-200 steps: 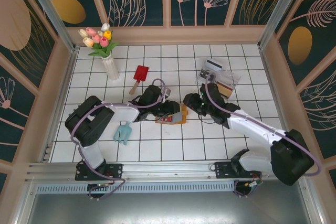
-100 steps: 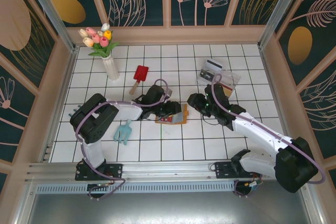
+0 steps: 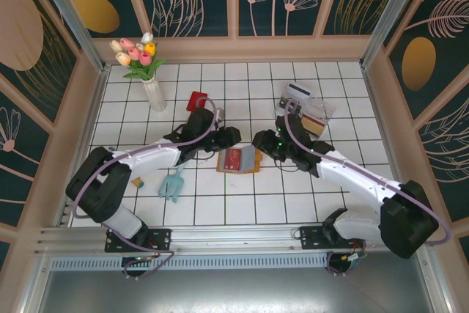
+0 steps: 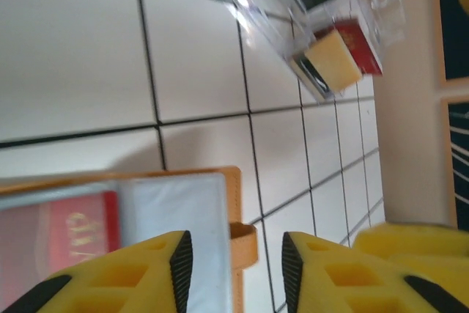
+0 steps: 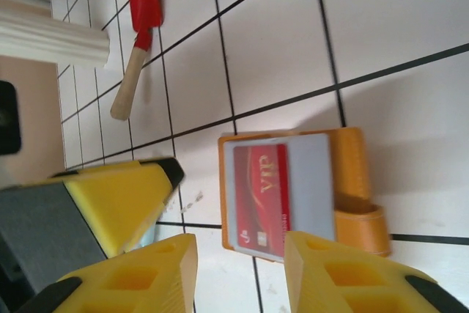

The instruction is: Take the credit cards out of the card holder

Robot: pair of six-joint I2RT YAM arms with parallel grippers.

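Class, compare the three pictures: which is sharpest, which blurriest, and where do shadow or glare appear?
Top view: evenly lit, grid lines crisp. Left wrist view: blurriest; the card looks smeared, the clear tray glints, the yellow fingers are out of focus. Right wrist view: sharper; VIP is legible, and the wallet casts a shadow.

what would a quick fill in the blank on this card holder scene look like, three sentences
1. The card showing in the card holder is printed with the letters ___.
2. The left end effector and the right end effector both stand ___, gripping nothing.
3. The tulips stand in a white ___.
Missing words: VIP; open; vase.
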